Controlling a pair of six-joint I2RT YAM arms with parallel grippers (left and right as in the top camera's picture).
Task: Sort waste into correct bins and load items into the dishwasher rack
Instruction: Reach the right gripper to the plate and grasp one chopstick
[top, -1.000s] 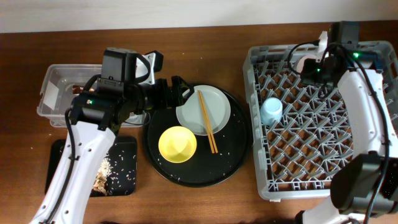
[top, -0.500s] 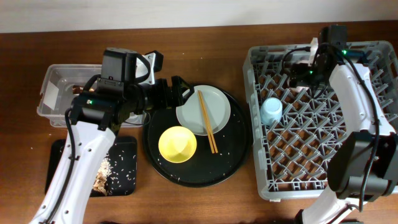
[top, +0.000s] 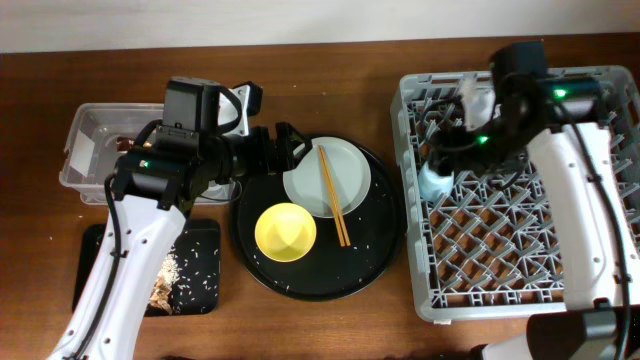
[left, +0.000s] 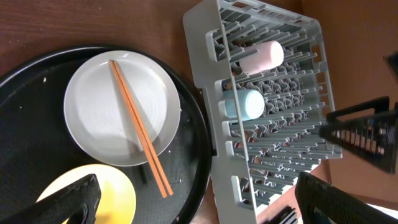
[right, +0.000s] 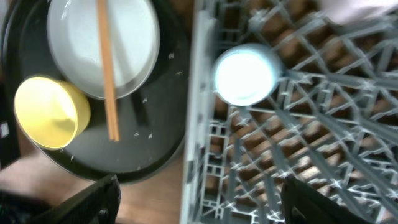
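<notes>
light blue cup (right: 244, 76): in the dishwasher rack among the pegs, close to the wall that faces the round tray. From the right wrist it shows end-on as a pale, blurred disc. Mouth up or down cannot be told.
right hand (right: 199, 190): above the rack, fingers spread wide with nothing between them. The light blue cup lies ahead of the gap between the fingers and touches neither.
pale pink cup (left: 261, 57): upright in the rack, nearer a corner than the light blue cup and apart from it.
dishwasher rack (top: 520, 270): grey pegged crate on the tabletop, just beside the round black tray.
white plate (left: 118, 109): on the round black tray, directly ahead of the left hand.
chopsticks (left: 140, 127): the pair lies together diagonally across the white plate, one end overhanging its rim toward the yellow bowl.
yellow bowl (top: 286, 231): mouth up on the same tray, just beside the plate.
left hand (top: 285, 148): over the tray's edge on the tub side, fingers wide apart and holding nothing.
round black tray (top: 385, 245): scattered with a few pale grains.
food scraps (top: 172, 272): tan bits and white rice in the small black tray (top: 205, 235).
clear tub (top: 100, 110): beyond the small black tray, partly covered by the left arm.
tabletop (top: 350, 70): brown wood.
</notes>
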